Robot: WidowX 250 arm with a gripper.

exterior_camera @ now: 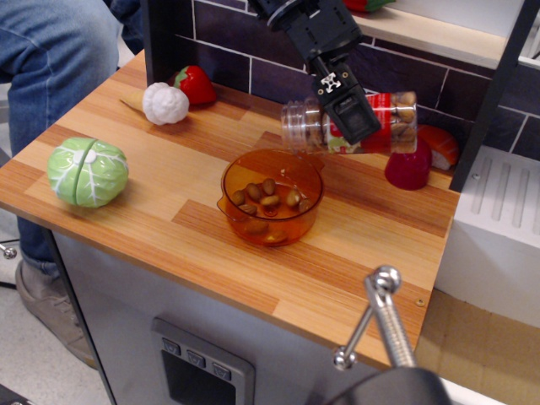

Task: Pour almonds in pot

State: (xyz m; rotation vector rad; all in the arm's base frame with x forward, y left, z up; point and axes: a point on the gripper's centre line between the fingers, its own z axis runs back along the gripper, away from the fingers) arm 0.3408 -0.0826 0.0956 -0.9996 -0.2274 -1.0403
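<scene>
The orange translucent pot (232, 180) stands mid-counter and holds several tan-brown almonds (268, 197). My gripper (350, 116) is shut on the clear red-labelled jar (386, 123), held sideways above the pot's back right rim. The jar's open mouth (292, 127) points left, over the pot's rim. A few almonds still show at the jar's closed right end (406, 125). The gripper's black fingers (354, 120) cover the middle of the label.
A green cabbage toy (88, 171) lies at the counter's left. A white garlic toy (165, 103) and red strawberry toy (196, 84) sit at the back left. Red and orange toys (412, 164) lie behind the jar. A metal handle (380, 312) stands at front right.
</scene>
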